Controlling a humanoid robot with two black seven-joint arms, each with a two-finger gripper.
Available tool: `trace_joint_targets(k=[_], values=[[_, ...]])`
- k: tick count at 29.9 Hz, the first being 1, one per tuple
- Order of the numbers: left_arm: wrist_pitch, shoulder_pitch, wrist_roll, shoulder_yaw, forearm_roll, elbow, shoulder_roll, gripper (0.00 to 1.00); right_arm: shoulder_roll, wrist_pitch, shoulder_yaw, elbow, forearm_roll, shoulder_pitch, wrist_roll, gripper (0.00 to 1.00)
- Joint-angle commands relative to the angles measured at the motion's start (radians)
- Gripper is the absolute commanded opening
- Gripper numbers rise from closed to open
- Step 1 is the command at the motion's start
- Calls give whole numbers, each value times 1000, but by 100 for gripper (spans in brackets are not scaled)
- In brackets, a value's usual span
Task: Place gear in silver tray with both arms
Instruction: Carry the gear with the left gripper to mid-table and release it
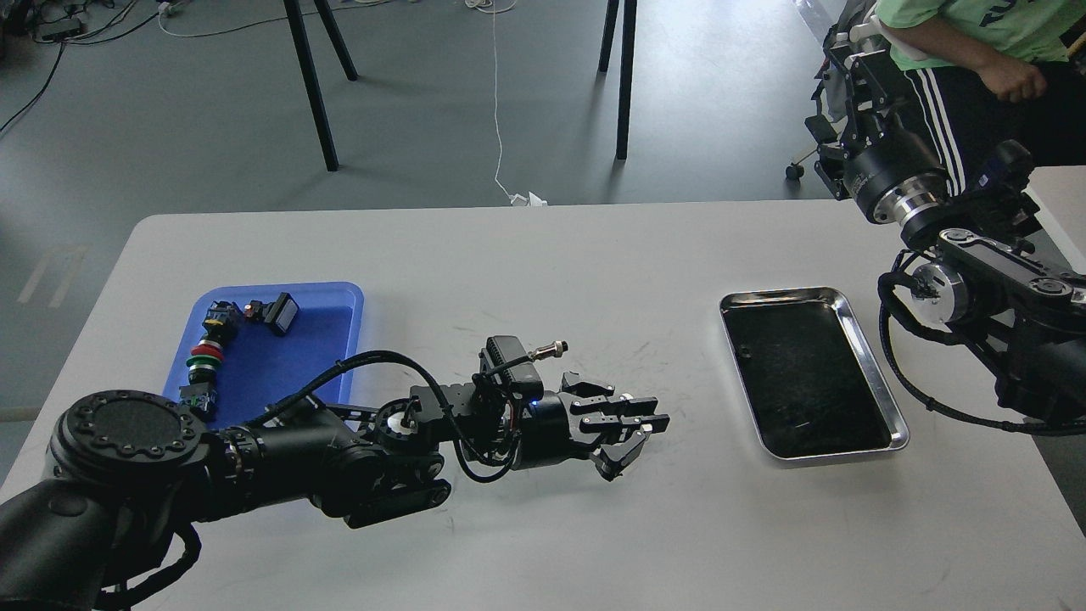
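Observation:
The silver tray (883, 388), shiny-rimmed with a dark scuffed floor, lies empty at the right of the white table. My left gripper (635, 422) hovers over the middle of the table, about a hand's width left of the tray. Its fingers are drawn together, and a small black piece, apparently the gear (627, 398), is between them. My right arm is folded up at the right edge. Its gripper (851, 75) is raised beyond the table's far right corner, dark and seen side-on, with its fingers open.
A blue plastic tray (288, 352) at the left holds a connector with red and green rings (204, 352) and a black switch (277, 313). A seated person (976, 51) is at the far right. Chair legs and cables are on the floor beyond the table.

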Motion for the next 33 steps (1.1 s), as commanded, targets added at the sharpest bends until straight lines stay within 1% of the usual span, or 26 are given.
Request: trace_joint_targets(k=[1,5,8,14,17,20,23,24,26,27,29,31,32,33], values=[[-9,0,0,0,-1,0,0,31,1,1,4,-4,1,-1,0,94],[-19,0,0,0,-1,0,0,35,7,-1,15,-4,1,-3,0,94],[-33,5,0,0,-3,8,0,43,15,-1,25,-6,2,-3,0,94],[-36,0,0,-17,-17,8,0,45,29,5,61,-24,4,-4,0,94],[-32,-6,0,-49,-105,5,0,48,37,8,64,-30,4,-4,0,94],[-35,-26,0,-97,-173,5,73,49,43,11,55,-29,19,0,0,94],[-33,-52,0,-224,-282,9,173,51,43,13,48,-26,25,5,0,94],[-33,-52,0,-262,-317,9,205,53,43,13,45,-24,24,10,0,94],[-36,-53,0,-333,-426,5,282,63,43,11,42,-26,24,14,0,94],[-36,-52,0,-360,-493,5,311,66,44,11,42,-26,24,14,0,94],[-44,-53,0,-397,-604,-9,348,67,46,11,42,-24,24,16,0,94],[-76,-52,0,-408,-679,12,362,67,49,11,42,-21,24,17,0,94],[-102,-50,0,-413,-717,26,374,71,50,11,41,-21,24,19,0,94],[-125,-47,0,-423,-754,43,385,72,50,11,41,-17,24,19,0,94]])
